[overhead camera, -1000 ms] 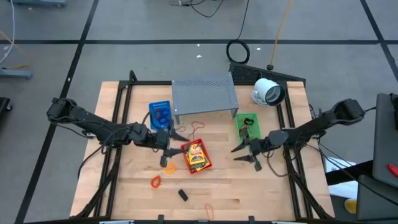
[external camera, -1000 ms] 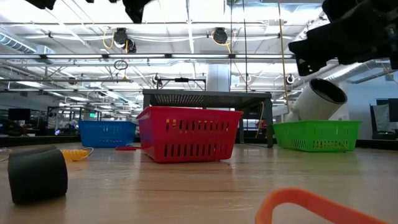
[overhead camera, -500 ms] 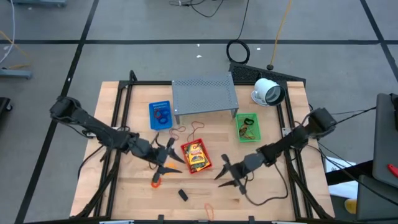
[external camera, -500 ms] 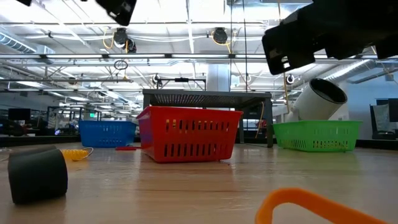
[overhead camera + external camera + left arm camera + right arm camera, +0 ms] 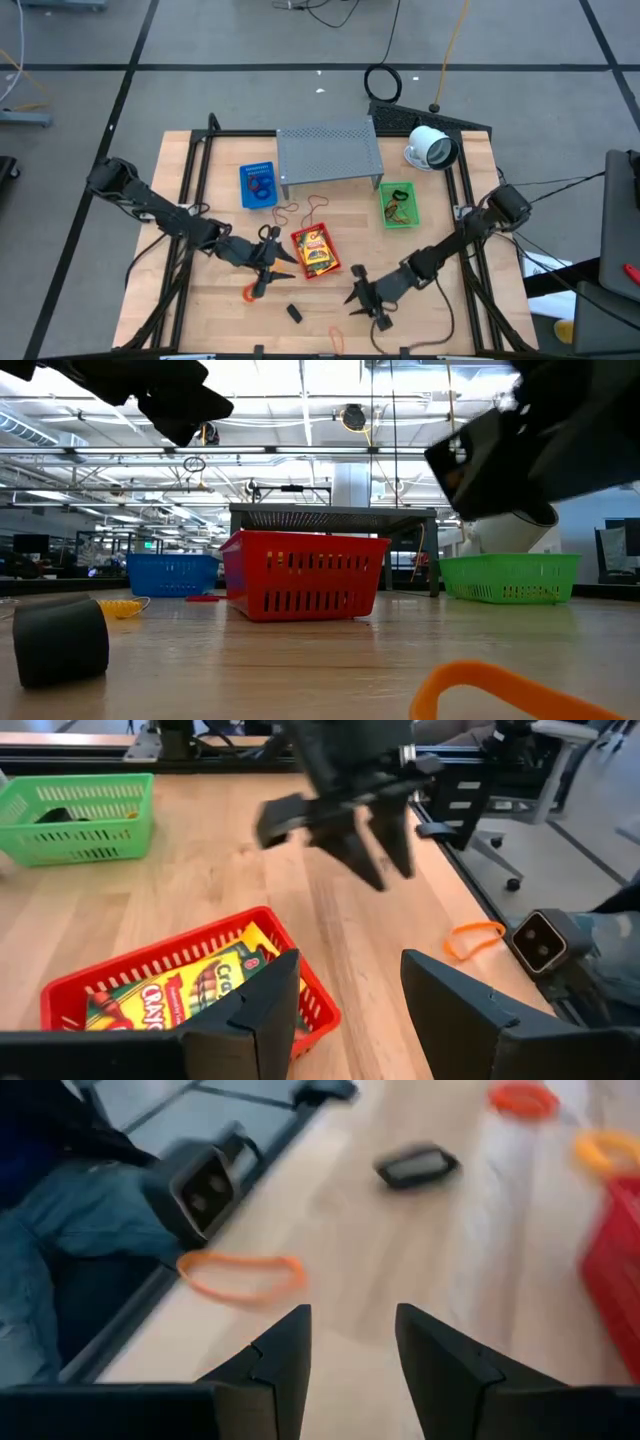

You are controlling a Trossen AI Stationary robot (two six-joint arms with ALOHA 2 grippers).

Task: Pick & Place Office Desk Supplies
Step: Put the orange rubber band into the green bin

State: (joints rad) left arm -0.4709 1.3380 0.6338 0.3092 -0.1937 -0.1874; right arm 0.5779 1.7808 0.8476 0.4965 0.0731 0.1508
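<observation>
- We saw three small baskets on the wooden desk (image 5: 420, 270), in front of a grey perforated shelf (image 5: 328, 150) with a white round device (image 5: 431, 148) beside it.
- The red basket (image 5: 316, 250) held one yellow crayon packet (image 5: 190, 988), which we judged already put away.
- The blue basket (image 5: 258, 185) held what looked like rubber bands; we could not count them.
- The green basket (image 5: 397, 204) held a dark item or two; we could not tell what.
- Loose on the desk we counted two orange loops (image 5: 250, 292) near the left gripper, one black clip-like piece (image 5: 294, 313) and one orange band (image 5: 336, 336) at the front edge.
- A few thin bands (image 5: 305, 210) lay between the shelf and the red basket; we made out about two.
- We judged the sorting roughly half done, with at least these six pieces left.
- The left gripper (image 5: 268, 262) hovered just beside the red basket, fingers apart, grasping nothing.
- The right gripper (image 5: 364, 297) hung over the front of the desk near the black piece and the front band, fingers parted and empty.
</observation>
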